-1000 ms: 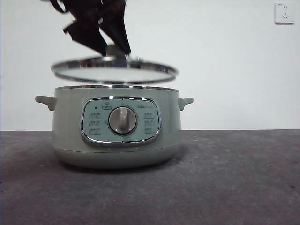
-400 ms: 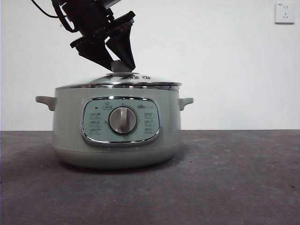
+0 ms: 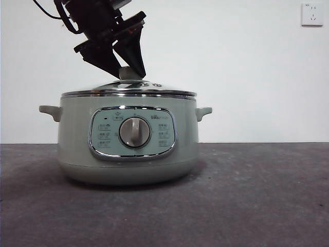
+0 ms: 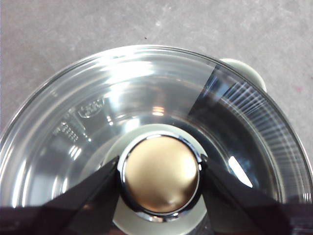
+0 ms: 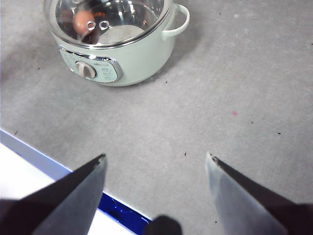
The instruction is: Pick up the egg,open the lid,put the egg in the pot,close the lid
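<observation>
Brown egg [image 5: 80,20] inside sage-green pot [image 3: 128,149], glass lid [image 3: 128,91] seated; left gripper [image 4: 159,174] clamps knob, release left; right gripper [image 5: 154,159] wide open.

We find the pot [image 3: 127,149] standing on the table [image 3: 247,200] in the left-centre of the front frame, its dial panel [image 3: 132,133] facing the camera. The lid [image 3: 128,91] sits on the pot's rim. The left gripper [image 3: 123,66] descends from the upper left of that frame, its jaws on either side of the lid's knob [image 4: 160,175]. A wall socket [image 3: 312,14] occupies the upper right corner. In the right wrist frame, the egg [image 5: 83,20] lies inside the pot under the lid, upper left; the right gripper [image 5: 155,161] hangs well apart from the pot, jaws spread.
</observation>
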You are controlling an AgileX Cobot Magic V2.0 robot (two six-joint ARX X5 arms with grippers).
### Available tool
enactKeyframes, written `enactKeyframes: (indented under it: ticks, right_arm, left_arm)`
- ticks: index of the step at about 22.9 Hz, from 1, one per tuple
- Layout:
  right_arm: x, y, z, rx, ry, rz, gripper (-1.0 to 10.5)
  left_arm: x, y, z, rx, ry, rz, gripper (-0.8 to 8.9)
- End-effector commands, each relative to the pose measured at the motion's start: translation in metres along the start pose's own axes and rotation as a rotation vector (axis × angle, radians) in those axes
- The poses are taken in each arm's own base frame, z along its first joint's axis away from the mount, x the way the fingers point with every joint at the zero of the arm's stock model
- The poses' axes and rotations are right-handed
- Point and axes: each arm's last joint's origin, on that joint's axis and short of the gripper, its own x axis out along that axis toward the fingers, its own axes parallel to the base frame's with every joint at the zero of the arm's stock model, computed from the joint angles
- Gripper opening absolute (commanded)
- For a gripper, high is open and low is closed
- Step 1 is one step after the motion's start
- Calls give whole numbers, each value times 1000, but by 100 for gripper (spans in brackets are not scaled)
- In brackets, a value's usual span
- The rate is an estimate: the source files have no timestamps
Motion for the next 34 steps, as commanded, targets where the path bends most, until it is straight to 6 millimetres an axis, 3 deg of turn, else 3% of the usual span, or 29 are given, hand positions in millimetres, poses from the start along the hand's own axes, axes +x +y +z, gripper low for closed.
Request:
enactKeyframes:
  ticks: [1,8,11,12,20,25,34]
  right_arm:
    - [1,0,-1,5,-2,-1,345]
    - [2,0,1,6,-19,0,345]
    - [2,0,1,6,-19,0,345]
    - [2,0,1,6,-19,0,345]
    - [2,0,1,6,-16,0,345]
    - [2,0,1,6,-17,0,345]
    - [2,0,1,5,-13,4,344]
  left_arm:
    - [0,-1,-2,16,17,-14,-8]
    - [0,-1,-3,14,24,-16,30]
    - [-1,0,-2,13,18,-13,294]
    - [-1,0,-2,12,17,-13,323]
    - [-16,0,9,17,-30,-5,323]
    - [-58,-7,13,17,-36,-5,322]
    - [-171,-37,-21,-22,-16,-198,314]
